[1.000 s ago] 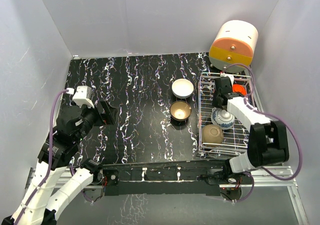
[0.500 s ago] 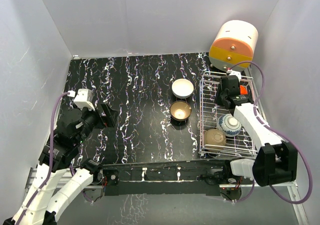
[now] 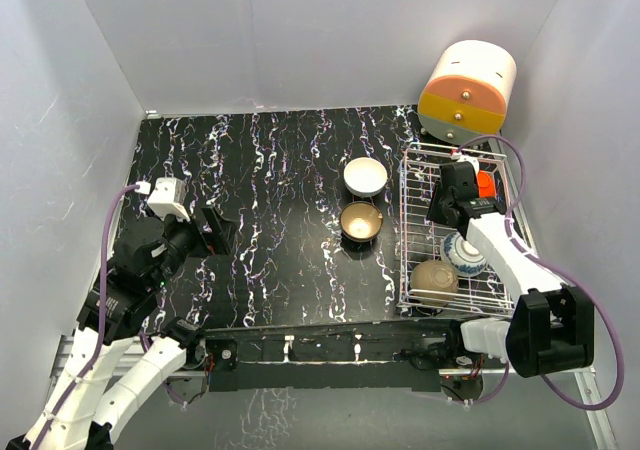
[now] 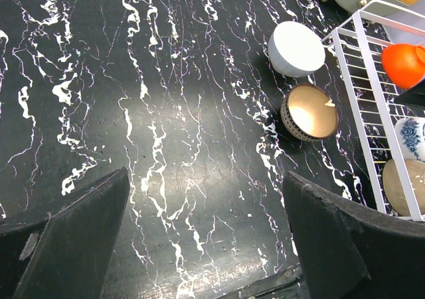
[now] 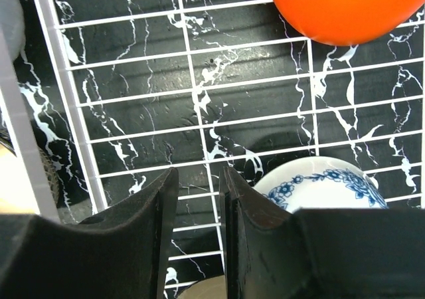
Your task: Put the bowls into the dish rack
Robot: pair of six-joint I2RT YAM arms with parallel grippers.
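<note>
The right gripper (image 3: 447,208) is being held over the dish rack (image 3: 408,185).
Top view: it is being pointed down at the rack's far half. The rack's long axis is running near-to-far along the counter's (image 3: 270,170) right side, and the left gripper (image 3: 215,228) is being held well apart. Left wrist view: the left fingers are being held spread wide, and the white bowl (image 4: 296,48) and brown bowl (image 4: 309,111) are sitting mouth-up beside the rack. Right wrist view: the fingers are being held almost pressed together, empty, just beside the blue-and-white bowl (image 5: 319,183).
</note>
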